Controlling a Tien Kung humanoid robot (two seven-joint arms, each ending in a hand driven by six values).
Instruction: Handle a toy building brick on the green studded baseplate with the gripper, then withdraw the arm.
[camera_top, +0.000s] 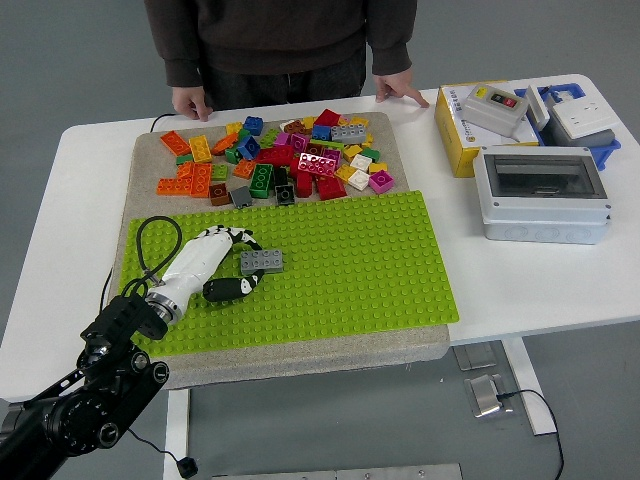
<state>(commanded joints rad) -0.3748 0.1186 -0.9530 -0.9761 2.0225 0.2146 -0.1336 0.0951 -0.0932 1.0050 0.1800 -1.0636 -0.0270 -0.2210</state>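
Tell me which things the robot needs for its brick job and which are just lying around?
For the job:
- gray brick
- green baseplate
- left robot hand, fingers around the brick

Just lying about:
- pile of colored bricks
- yellow box
- gray enclosure with clear lid
- blue tray

A pile of loose bricks (275, 160) is heaped on the beige mat (400, 150). On the white surface (540, 280), a grey box (541, 194), a yellow box (462, 140) and a blue tray (575, 100) are grouped. A person's hands (398, 88) are rested at the far edge.
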